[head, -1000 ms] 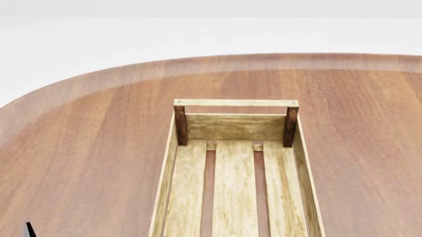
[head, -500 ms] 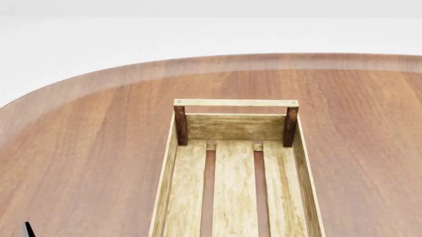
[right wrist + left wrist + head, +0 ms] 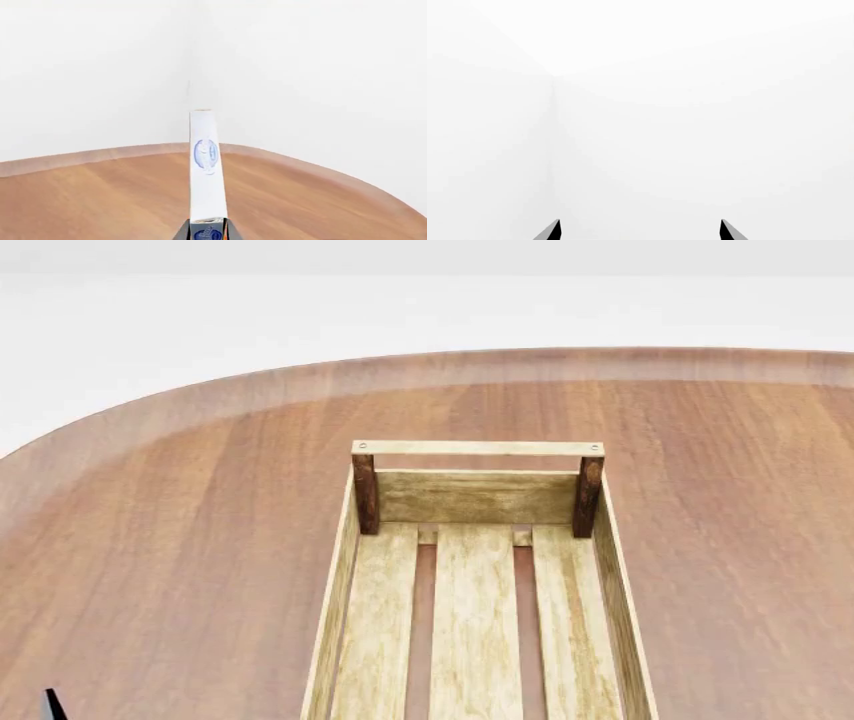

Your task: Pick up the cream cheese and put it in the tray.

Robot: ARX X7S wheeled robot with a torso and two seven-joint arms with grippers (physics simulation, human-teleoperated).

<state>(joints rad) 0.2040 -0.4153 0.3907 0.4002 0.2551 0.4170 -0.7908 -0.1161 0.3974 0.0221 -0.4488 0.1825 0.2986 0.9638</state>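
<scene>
Step in hand: carrying. The cream cheese (image 3: 205, 170) is already gripped and lifted above the tabletop (image 3: 100, 200); judging from that, the pick-up is done and the delivery is under way.

Cream cheese: a thin white box with a blue oval logo, seen edge-on in the right wrist view, standing out from the right gripper (image 3: 207, 231), with the tabletop below it and white walls behind. It does not show in the head view.

Right gripper: pinching the near end of the box, its dark fingers pressed to either side. Only the fingertips show at the frame's edge.

Left gripper: (image 3: 639, 231) spread, two dark tips well apart with nothing between them, facing bare white wall.

Tray: (image 3: 360, 570) a pale wooden crate with a slatted bottom and dark corner posts, sitting on the tabletop. The part in view holds nothing.

Next move: likely to bring the box over the tray, lower it between the side walls, then let go. How near the box is to the tray cannot be told.
</scene>
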